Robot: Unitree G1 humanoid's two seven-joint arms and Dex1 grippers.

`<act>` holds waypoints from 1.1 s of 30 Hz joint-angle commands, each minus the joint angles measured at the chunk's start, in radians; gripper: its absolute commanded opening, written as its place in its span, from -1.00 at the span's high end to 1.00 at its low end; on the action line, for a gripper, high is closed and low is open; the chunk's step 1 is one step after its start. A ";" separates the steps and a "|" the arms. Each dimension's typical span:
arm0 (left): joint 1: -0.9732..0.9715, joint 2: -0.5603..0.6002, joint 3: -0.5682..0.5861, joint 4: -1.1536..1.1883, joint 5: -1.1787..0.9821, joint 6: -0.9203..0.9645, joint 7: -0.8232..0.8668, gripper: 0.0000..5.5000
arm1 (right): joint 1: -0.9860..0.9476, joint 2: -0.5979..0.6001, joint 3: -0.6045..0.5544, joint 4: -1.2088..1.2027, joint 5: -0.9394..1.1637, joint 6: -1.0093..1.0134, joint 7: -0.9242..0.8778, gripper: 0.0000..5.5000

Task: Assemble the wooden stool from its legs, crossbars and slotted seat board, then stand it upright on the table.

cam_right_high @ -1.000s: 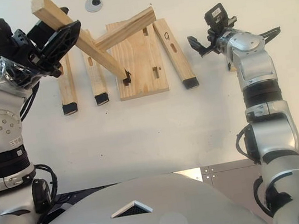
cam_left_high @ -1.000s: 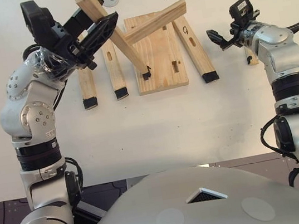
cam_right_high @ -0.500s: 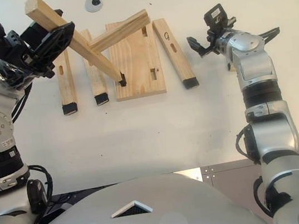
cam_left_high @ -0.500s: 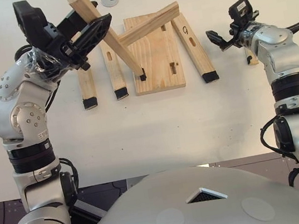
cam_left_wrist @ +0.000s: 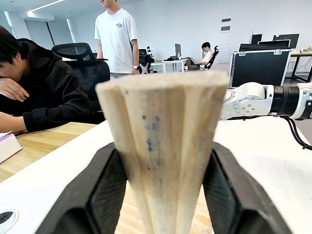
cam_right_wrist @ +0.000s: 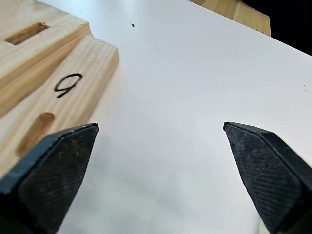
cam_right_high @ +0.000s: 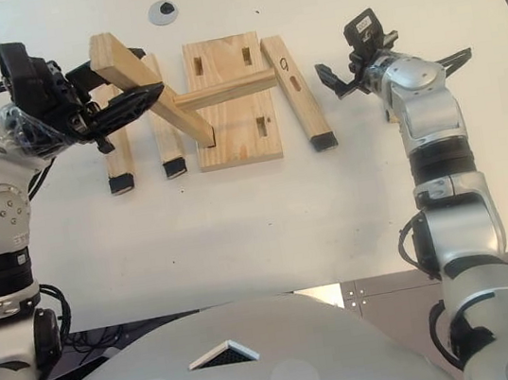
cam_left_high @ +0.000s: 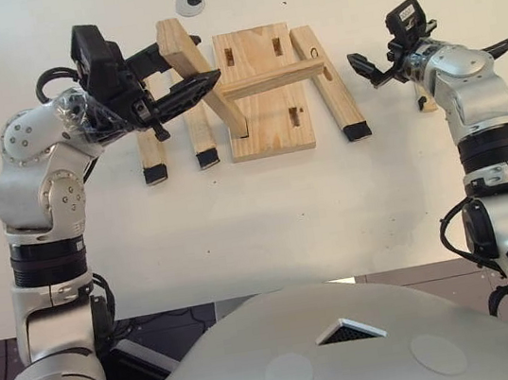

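Left eye view, stool assembly log: my left pincer [cam_left_high: 186, 66] is clamped across the upper part of a leg [cam_left_high: 218, 102], and the left wrist view shows its fingers pressed on both faces. That leg stands about upright, its lower end in the seat board's near left slot. A crossbar [cam_left_high: 276, 78] juts from the leg's middle and runs across above the board toward the right. The board lies flat on the desk [cam_left_high: 268, 217]. Two loose legs [cam_left_high: 199, 139] lie flat just left of the board, and a numbered leg [cam_left_high: 330, 92] lies flat just right of it. My right pincer [cam_right_wrist: 158, 163] is spread wide with nothing in it, hovering low over the desk just beside the numbered leg. Judgement: the step in hand is seating the first leg-and-crossbar piece into the board, and the task is early, with three legs unfitted. The next move calls for opening my left pincer and leaving the leg standing in the slot.
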 commanded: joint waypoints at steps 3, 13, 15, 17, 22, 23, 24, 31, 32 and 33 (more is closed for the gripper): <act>0.092 0.071 -0.343 0.213 0.361 0.116 0.060 0.23 | 0.011 0.010 -0.002 -0.022 -0.017 0.006 -0.007 -0.72; 0.070 0.067 -0.289 0.159 0.211 0.134 0.112 0.23 | -0.019 0.015 -0.050 -0.006 -0.006 -0.030 -0.071 -0.72; 0.065 0.077 -0.242 0.091 0.157 0.127 0.109 0.23 | -0.033 0.020 -0.089 -0.005 0.003 -0.073 -0.131 -0.72; 0.060 0.084 -0.185 0.046 0.119 0.107 0.123 0.10 | -0.048 0.026 -0.136 -0.008 0.021 -0.123 -0.177 -0.72; 0.078 0.073 0.002 -0.012 -0.005 0.156 0.134 -0.16 | -0.029 0.039 -0.157 -0.002 0.021 -0.149 -0.195 -0.72; 0.092 0.080 0.055 -0.043 -0.040 0.177 0.144 -0.21 | -0.028 0.041 -0.159 -0.006 0.020 -0.149 -0.197 -0.72; 0.106 0.088 0.099 -0.061 -0.059 0.195 0.159 -0.28 | -0.026 0.042 -0.161 -0.010 0.019 -0.149 -0.198 -0.72; 0.146 0.017 0.144 0.098 0.168 0.445 0.625 -0.29 | 0.037 0.040 -0.199 -0.061 0.020 -0.146 -0.233 -0.72; 0.154 -0.019 0.138 0.113 0.185 0.460 0.668 -0.29 | 0.037 0.045 -0.200 -0.061 0.018 -0.146 -0.237 -0.72; 0.152 -0.068 0.145 0.128 0.181 0.464 0.696 -0.29 | 0.043 0.050 -0.202 -0.071 0.018 -0.142 -0.242 -0.72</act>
